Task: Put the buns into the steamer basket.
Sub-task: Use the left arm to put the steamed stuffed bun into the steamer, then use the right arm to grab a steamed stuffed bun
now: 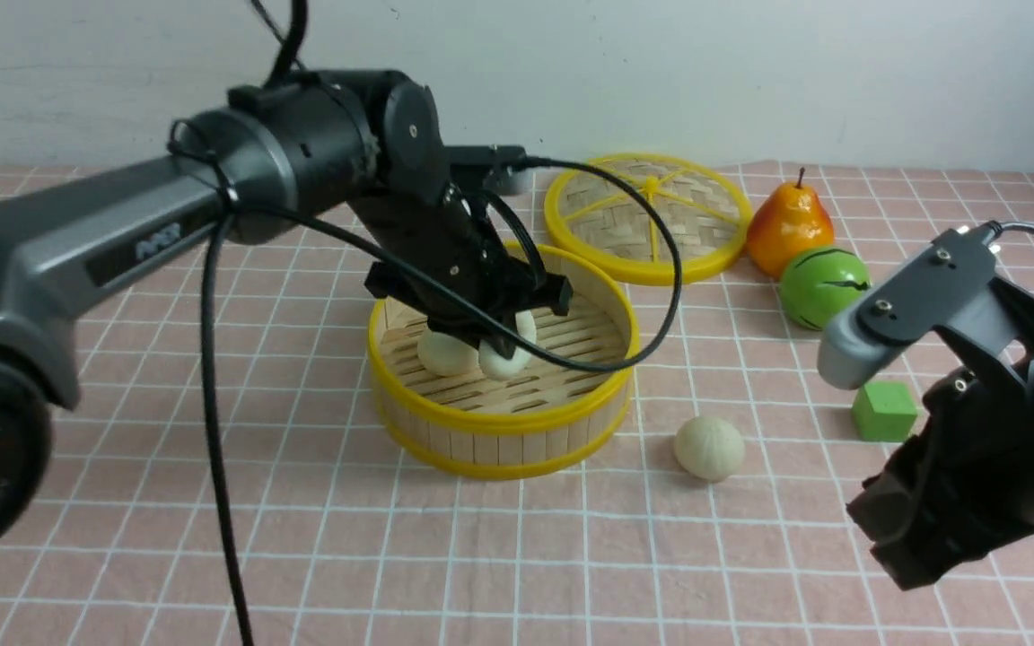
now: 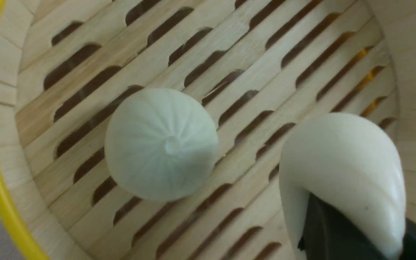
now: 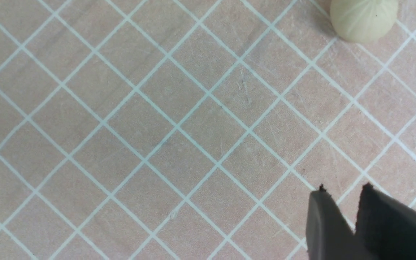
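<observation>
Pink checked cloth [image 1: 517, 556] underneath. Front: left gripper [image 1: 506, 344] down inside steamer basket [image 1: 499, 422], pinching gripped bun [image 1: 508, 362] beside resting bun [image 1: 445, 353]; third bun [image 1: 708, 447] on cloth just right of basket. Left wrist: gripped bun squeezed against dark finger [image 2: 323, 231], over slatted floor. Right wrist: right gripper [image 3: 343, 191] fingers slightly apart, empty.

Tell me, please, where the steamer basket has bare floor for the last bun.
Bare slats run along the steamer basket's right wall and front rim. The left-centre is crowded: the loose bun lies there, beside the held bun in the left gripper.
</observation>
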You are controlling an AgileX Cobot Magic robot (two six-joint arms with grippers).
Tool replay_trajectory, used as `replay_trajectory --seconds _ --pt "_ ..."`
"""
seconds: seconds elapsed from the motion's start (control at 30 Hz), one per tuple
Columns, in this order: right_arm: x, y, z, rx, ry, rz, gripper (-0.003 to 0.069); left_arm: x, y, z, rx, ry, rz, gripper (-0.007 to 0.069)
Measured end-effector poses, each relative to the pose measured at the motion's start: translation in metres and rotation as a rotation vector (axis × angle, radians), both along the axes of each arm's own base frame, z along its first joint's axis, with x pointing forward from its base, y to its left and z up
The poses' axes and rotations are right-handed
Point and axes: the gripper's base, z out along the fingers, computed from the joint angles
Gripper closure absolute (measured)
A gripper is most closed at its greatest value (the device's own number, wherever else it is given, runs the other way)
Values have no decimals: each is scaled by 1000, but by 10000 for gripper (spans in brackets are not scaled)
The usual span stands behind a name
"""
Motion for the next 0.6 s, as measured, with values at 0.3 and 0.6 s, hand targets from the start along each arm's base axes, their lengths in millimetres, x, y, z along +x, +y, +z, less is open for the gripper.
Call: replay_trajectory --seconds 0.3,0.6 --pt "2 -3 0 -34 -13 -20 499 10 -4 -30 26 44 -2 149" --pt "12 -4 24 11 -110 -122 401 3 -2 30 17 10 -33 41"
